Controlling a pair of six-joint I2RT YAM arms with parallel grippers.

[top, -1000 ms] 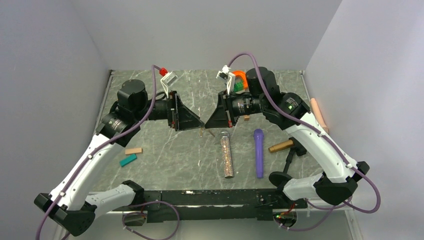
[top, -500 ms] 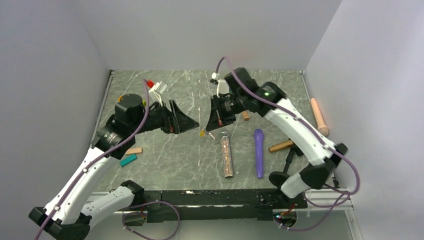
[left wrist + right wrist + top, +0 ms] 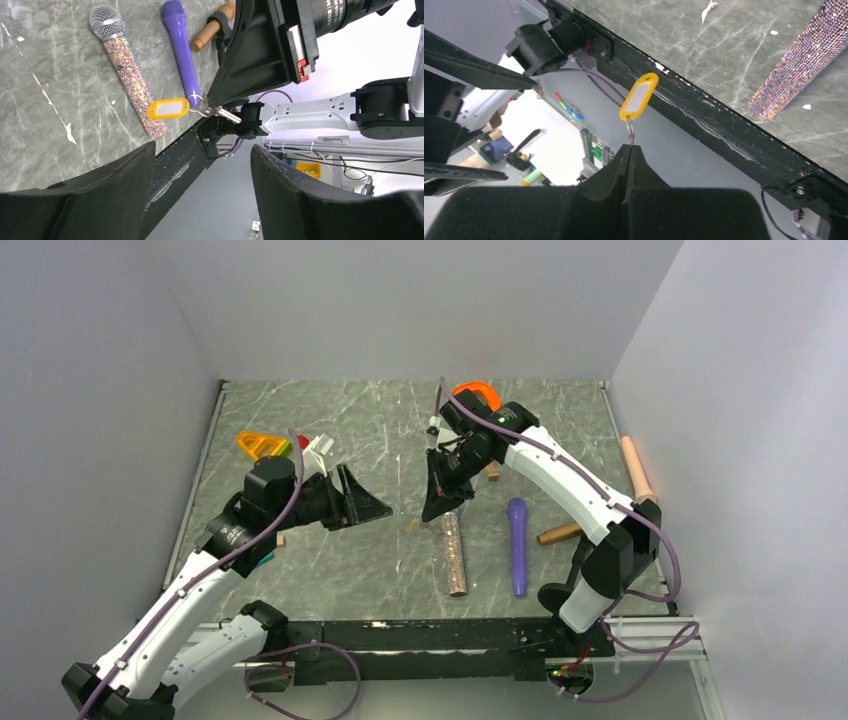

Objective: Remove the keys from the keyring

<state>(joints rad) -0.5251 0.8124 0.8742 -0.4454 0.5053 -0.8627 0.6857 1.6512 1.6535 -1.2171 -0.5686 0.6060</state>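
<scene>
The keys [image 3: 223, 114] are small silvery pieces bunched on the keyring [image 3: 199, 102], right at the tip of the right pincer [image 3: 210, 101]. A yellow tag [image 3: 167, 108] with a white insert hangs on the same ring. In the right wrist view the tag [image 3: 639, 97] juts out past the fingertips, and the thin ring [image 3: 629, 131] runs down into the seam between them. The right pincer [image 3: 629, 146] is clamped tight on the keyring, its two black fingers pressed together. The keys do not show in this view. Whether the tag touches the counter [image 3: 340, 560] I cannot tell.

The left pincer [image 3: 202, 147] stands wide, its two fingers framing the keyring from a short way off, apart from it. From above, the left pincer [image 3: 362, 506] points toward the right pincer [image 3: 432, 514] across a gap of bare counter.

Just beside the right pincer's tip lies a glitter-covered microphone [image 3: 454, 552] along the counter, its mesh head away from the arms' bases. To its right lies a purple microphone [image 3: 517, 545], then a tan wooden peg [image 3: 560, 533]. A peach-coloured rod [image 3: 637, 472] lies at the right edge. An orange-yellow triangular frame [image 3: 258, 445] sits far left, behind the left arm.
</scene>
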